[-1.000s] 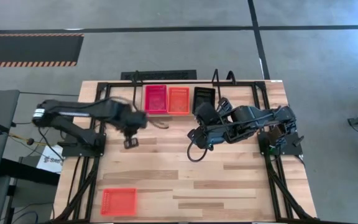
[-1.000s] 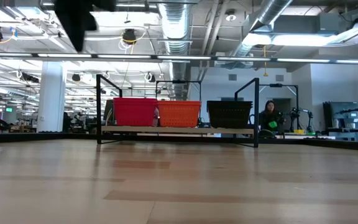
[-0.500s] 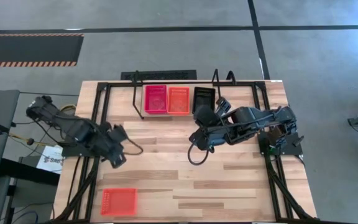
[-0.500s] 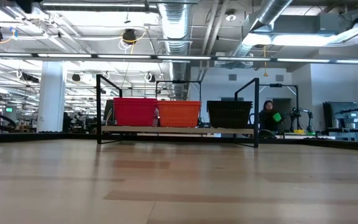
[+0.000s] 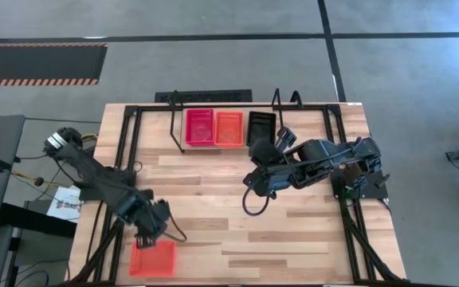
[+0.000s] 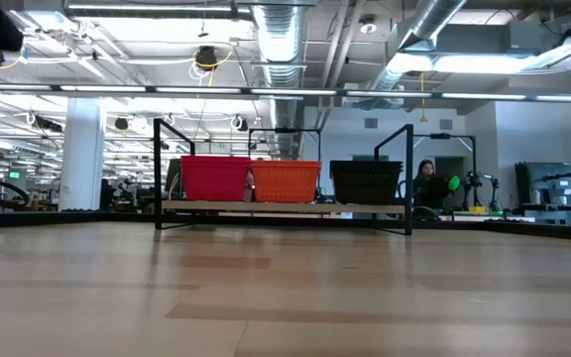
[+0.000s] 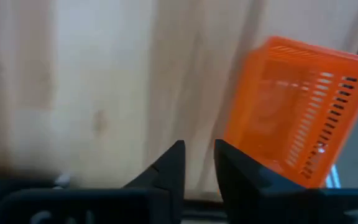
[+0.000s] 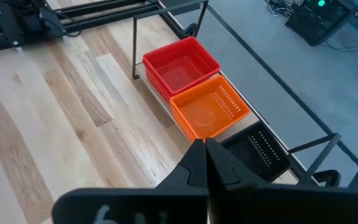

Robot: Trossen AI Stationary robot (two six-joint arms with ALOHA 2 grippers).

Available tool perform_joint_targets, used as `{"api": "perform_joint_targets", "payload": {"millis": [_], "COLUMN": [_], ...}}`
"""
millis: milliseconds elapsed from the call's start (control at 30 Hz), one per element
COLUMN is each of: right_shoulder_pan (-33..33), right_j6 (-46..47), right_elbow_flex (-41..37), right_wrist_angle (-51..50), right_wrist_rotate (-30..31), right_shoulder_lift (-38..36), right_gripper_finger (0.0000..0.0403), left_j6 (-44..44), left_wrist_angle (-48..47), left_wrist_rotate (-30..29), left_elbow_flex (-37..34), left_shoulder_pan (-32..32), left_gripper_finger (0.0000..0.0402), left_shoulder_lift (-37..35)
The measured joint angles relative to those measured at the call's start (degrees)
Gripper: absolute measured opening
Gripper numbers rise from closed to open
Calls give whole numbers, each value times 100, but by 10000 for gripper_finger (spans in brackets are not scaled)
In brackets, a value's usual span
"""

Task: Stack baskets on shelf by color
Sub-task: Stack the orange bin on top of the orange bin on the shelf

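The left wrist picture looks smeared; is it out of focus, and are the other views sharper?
Left wrist view: table grain and the orange basket are streaked and soft. Right wrist view: the red basket shows crisp mesh. Low view: bright ceiling lights glare above the shelf.

light: bright, even overhead | glare: ceiling fixtures [image 6: 412, 61] | blur: left wrist view soft

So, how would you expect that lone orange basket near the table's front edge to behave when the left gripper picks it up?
The orange basket looks like thin perforated plastic, so probably light and slightly flexible. The left gripper hovers over its rim; a one-wall pinch may let it tilt. On smooth wood, it likely slides if nudged.
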Motion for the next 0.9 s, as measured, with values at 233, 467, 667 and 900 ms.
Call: {"api": "perform_joint_targets", "payload": {"millis": [233,467,667,900], "right_shoulder_pan": [-2,-4,-4,0], "right_j6": [-68,-151,-252,-286], "right_elbow_flex": [0,0,0,0], "right_wrist_angle": [-2,-2,-2,-9], "right_wrist_rotate": [3,-31,-123,-197], "right_shoulder_lift": [0,0,0,0], "right_gripper_finger": [3,3,3,3], "left_j6": [66,107,388,813], "left_wrist_angle": [1094,1181,1219,1197], "left_wrist_rotate": [258,292,285,388], "left_elbow_flex": [-60,-60,-60,-60], "left_shoulder_pan": [-424,-551,-461,-31], "left_gripper_finger": [127,142,142,66], "left_shoulder_lift": [775,1469,1783,1887]}}
